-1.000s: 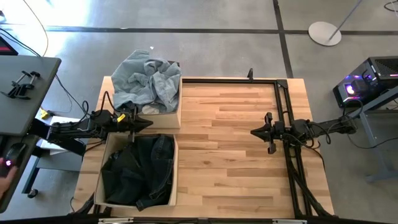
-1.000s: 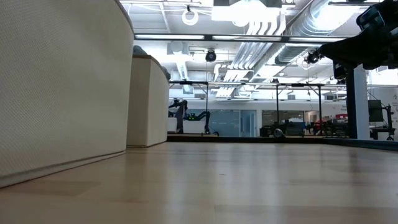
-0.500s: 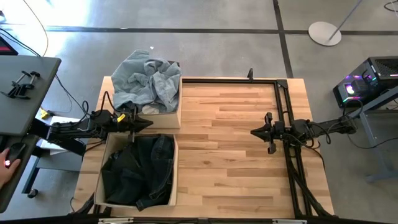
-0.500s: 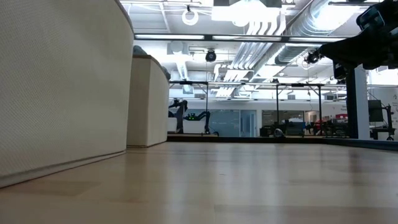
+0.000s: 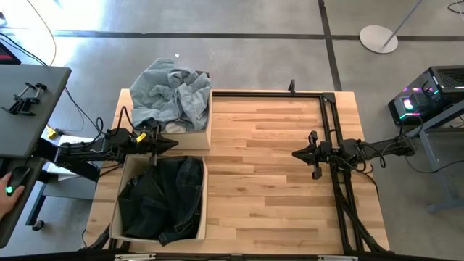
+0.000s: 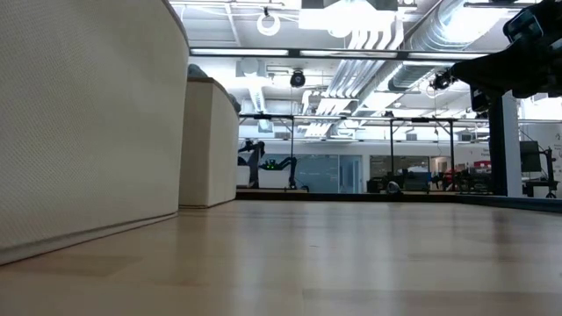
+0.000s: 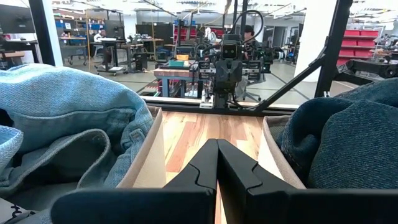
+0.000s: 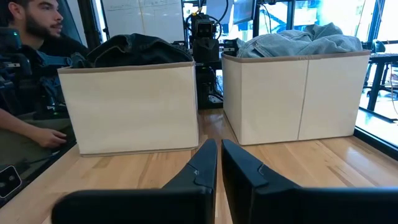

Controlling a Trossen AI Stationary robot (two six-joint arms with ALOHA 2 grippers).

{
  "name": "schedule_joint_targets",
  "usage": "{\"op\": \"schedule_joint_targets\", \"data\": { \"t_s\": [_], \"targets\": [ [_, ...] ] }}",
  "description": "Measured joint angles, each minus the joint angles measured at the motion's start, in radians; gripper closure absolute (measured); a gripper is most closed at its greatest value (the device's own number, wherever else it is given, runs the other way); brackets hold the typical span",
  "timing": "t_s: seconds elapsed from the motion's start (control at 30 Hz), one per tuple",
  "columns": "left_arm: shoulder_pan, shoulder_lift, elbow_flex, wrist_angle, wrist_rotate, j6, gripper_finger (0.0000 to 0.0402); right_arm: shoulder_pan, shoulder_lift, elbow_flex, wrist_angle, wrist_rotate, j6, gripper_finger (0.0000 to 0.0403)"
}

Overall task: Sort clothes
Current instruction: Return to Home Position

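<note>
Pale blue denim clothes (image 5: 168, 94) are heaped in the far beige bin (image 5: 197, 135) and spill over its rim. Dark denim clothes (image 5: 161, 199) fill the near beige bin (image 5: 204, 196). My left gripper (image 5: 172, 143) is shut and empty, level between the two bins at the table's left. My right gripper (image 5: 296, 154) is shut and empty above the table's right part, pointing at the bins. In the left wrist view the pale denim (image 7: 68, 130) and dark denim (image 7: 339, 143) flank my shut fingers (image 7: 217, 149).
A black metal frame (image 5: 330, 130) runs along the table's far and right sides. Bare wood (image 5: 254, 181) lies between the bins and my right gripper. A person sits beyond the table's left edge (image 8: 28, 81), one hand at a side desk (image 5: 7, 190).
</note>
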Motion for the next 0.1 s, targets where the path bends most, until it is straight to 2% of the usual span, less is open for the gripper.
{"op": "schedule_joint_targets", "data": {
  "t_s": [0.1],
  "targets": [
    [0.000,0.000,0.000,0.000,0.000,0.000,0.0401,0.000,0.000,0.000,0.000,0.000,0.000,0.0389]
  ]
}}
